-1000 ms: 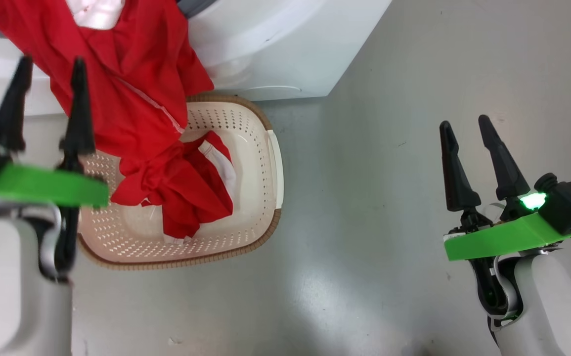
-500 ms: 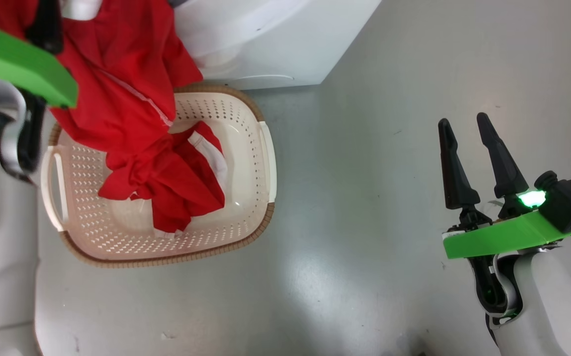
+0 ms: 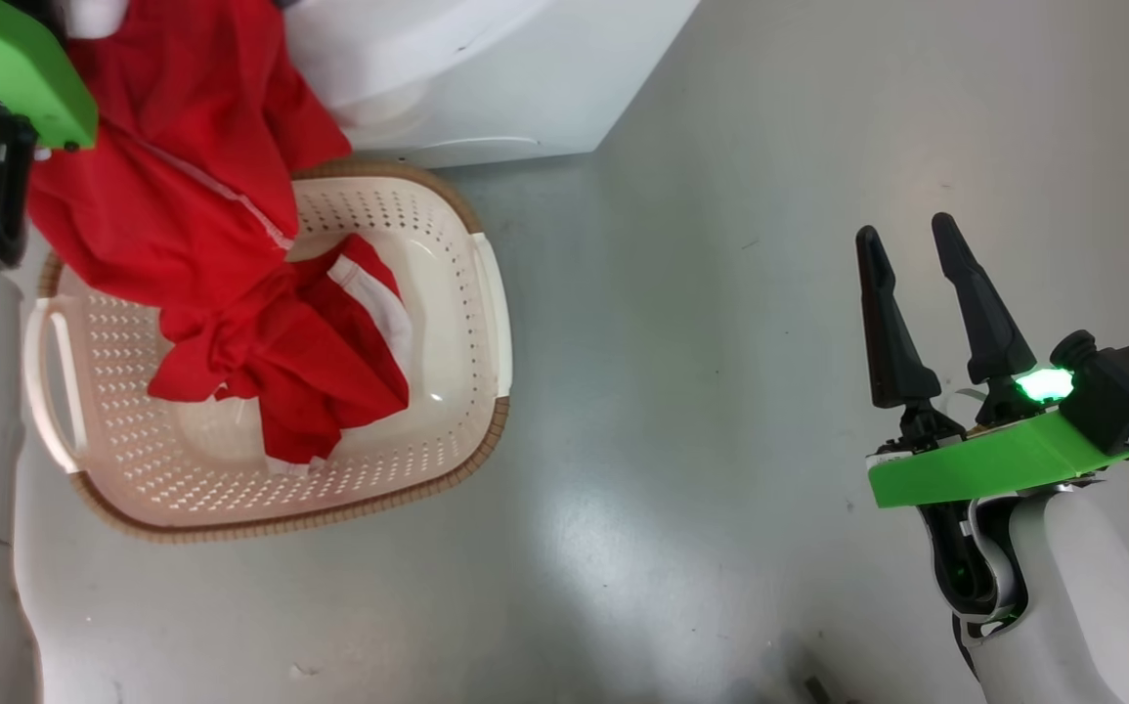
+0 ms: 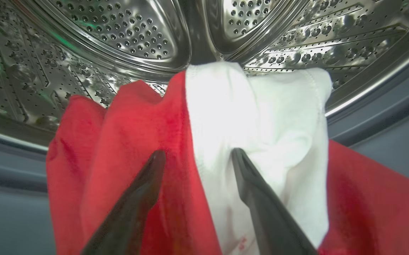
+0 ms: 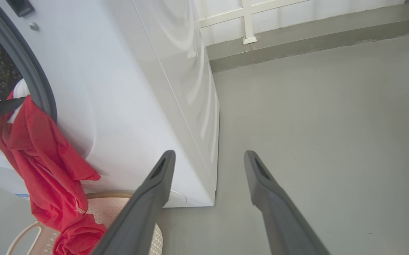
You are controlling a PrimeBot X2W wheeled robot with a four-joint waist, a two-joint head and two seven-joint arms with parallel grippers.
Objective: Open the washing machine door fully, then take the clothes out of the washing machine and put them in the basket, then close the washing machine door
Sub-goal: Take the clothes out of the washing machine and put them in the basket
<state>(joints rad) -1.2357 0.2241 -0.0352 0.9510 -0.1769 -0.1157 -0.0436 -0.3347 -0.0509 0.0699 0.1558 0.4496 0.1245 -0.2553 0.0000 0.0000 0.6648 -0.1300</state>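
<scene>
1. Head view: the right jaws stand spread wide and empty over bare floor (image 3: 681, 411), well apart from everything in play. I judge that arm is parked out of the way. Far to their left, the clothes (image 3: 183, 215) hang as one long red drape from the washing machine (image 3: 486, 88) into the basket (image 3: 488, 293). The basket sits tight against the machine's foot, probably so that whatever slides out lands in it. The drape's long axis runs from the drum mouth down to the basket, and its lower end is bunched on the basket's base. The left arm's green bracket (image 3: 7, 68) sits by the drape's upper end.

2. Left wrist view: the left jaws are fully apart, hold nothing and point into the steel drum (image 4: 119, 39). Straight ahead of them, the garment's upper end shows against the drum. Its white panel (image 4: 261, 113) lies between the fingers, with red fabric to either side. Whether the tips touch cloth I cannot tell. This looks like lining up to pinch the end lodged in the machine.

3. Right wrist view: the right jaws gape, empty, aimed past the machine's front corner at the floor. Off to their left the garment hangs out of the opening, down the white front and into the basket. A dark fingertip (image 5: 2, 108) of the other arm sits at its top end.
</scene>
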